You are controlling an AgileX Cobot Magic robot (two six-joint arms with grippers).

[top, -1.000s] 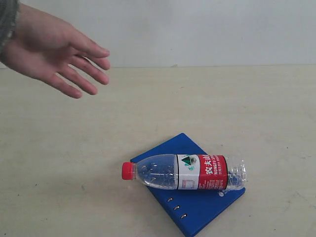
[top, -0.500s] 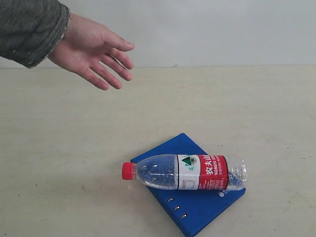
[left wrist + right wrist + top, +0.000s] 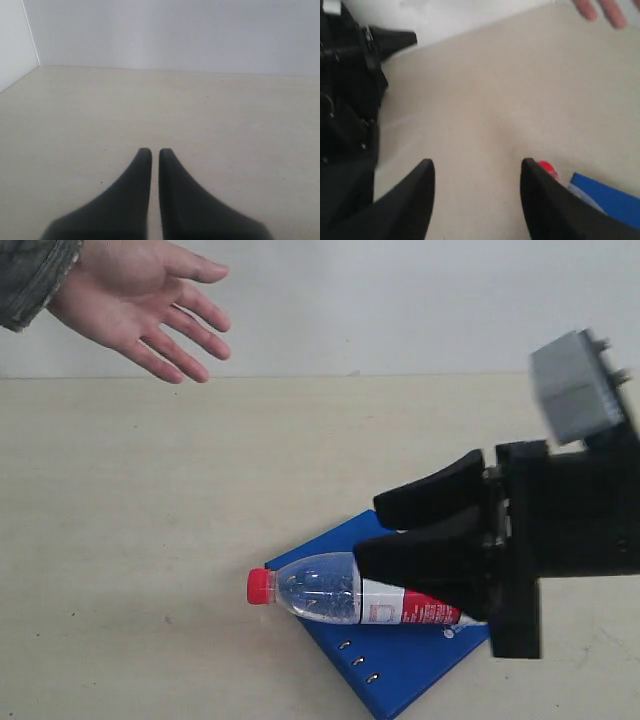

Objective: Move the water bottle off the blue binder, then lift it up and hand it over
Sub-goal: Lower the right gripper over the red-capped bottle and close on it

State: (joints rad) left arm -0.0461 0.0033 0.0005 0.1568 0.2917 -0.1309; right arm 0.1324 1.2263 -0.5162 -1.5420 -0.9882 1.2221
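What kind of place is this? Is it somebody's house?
Probably a robot testing room, not a home. There's just a bare pale table against a plain white wall, a black robot gripper reaching over a water bottle lying on a blue binder, and a person's hand held out.

The tabletop (image 3: 180,500) is wide and flat. It is a pale cream color with faint streaks. At 12 o'clock in the exterior view a plain white wall (image 3: 400,300) stands right behind it, and they meet in a straight line. In the left wrist view two walls join at a corner (image 3: 31,35), and tiny dark specks (image 3: 101,182) dot the tabletop. The light is soft and even, and the shadows are weak.
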